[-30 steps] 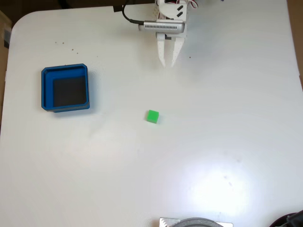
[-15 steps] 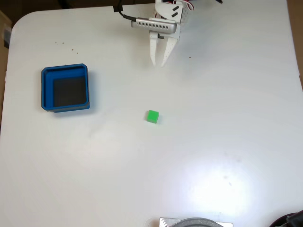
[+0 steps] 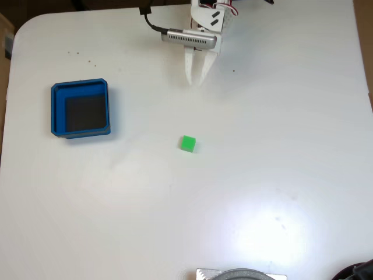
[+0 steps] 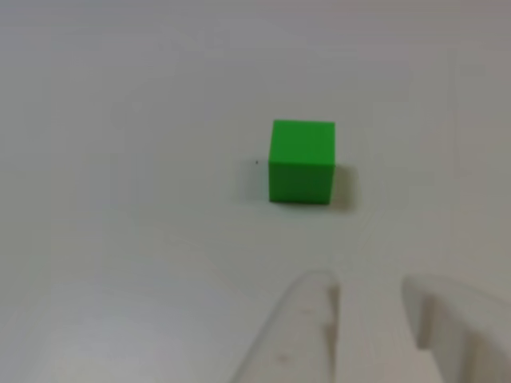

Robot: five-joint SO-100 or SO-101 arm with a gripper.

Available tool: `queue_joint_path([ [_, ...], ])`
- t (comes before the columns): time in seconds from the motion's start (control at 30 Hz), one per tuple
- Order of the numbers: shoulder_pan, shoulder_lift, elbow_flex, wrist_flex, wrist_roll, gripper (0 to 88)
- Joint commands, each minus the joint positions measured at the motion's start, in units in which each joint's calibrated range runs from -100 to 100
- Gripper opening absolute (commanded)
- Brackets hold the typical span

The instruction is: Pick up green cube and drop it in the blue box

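Observation:
The small green cube [image 3: 187,143] rests on the white table near its middle in the fixed view, and it sits upright at the centre of the other view [image 4: 302,160]. The blue box [image 3: 56,109] with its dark floor stands at the left, far from the cube, with nothing in it. My white gripper [image 3: 194,83] hangs at the top of the fixed view, well above the cube, its fingers pointing down toward it. In the other view its two fingertips [image 4: 371,299] stand a little apart below the cube, with nothing between them.
The white table [image 3: 262,146] has rounded corners at the top left. A grey round object [image 3: 240,274] sits at the bottom edge of the fixed view, and a dark object [image 3: 358,272] at the bottom right corner. A black cable [image 3: 152,22] runs to the arm.
The gripper has swung slightly left and then edged down toward the cube. The cube and the box have stayed where they were.

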Motion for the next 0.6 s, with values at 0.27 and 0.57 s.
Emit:
queue_joint_path([
  [0.27, -0.92, 14.72, -16.61, -1.72, -0.24, 2.3],
  [0.57, -1.76, 32.28, -29.63, -1.72, -0.24, 2.3],
])
